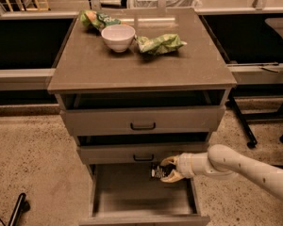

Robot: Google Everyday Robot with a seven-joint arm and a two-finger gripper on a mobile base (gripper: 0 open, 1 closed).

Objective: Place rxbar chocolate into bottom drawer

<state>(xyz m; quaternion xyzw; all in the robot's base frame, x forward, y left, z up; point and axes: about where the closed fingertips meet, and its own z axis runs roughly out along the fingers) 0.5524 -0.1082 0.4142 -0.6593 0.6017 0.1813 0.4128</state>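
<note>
The rxbar chocolate (157, 172), a small black bar with white lettering, is held in my gripper (169, 169). The pale fingers (171, 177) are closed on its right end. The white arm comes in from the lower right. The bar hangs just below the middle drawer's front, over the back right part of the bottom drawer (144, 193). That drawer is pulled out and shows a plain grey floor with nothing lying on it.
On the cabinet top stand a white bowl (118, 36) and two green snack bags (160, 44) (97, 19). The top drawer (142, 119) and the middle drawer (143, 152) are slightly open. A black cart leg and wheel (249, 140) stand at the right.
</note>
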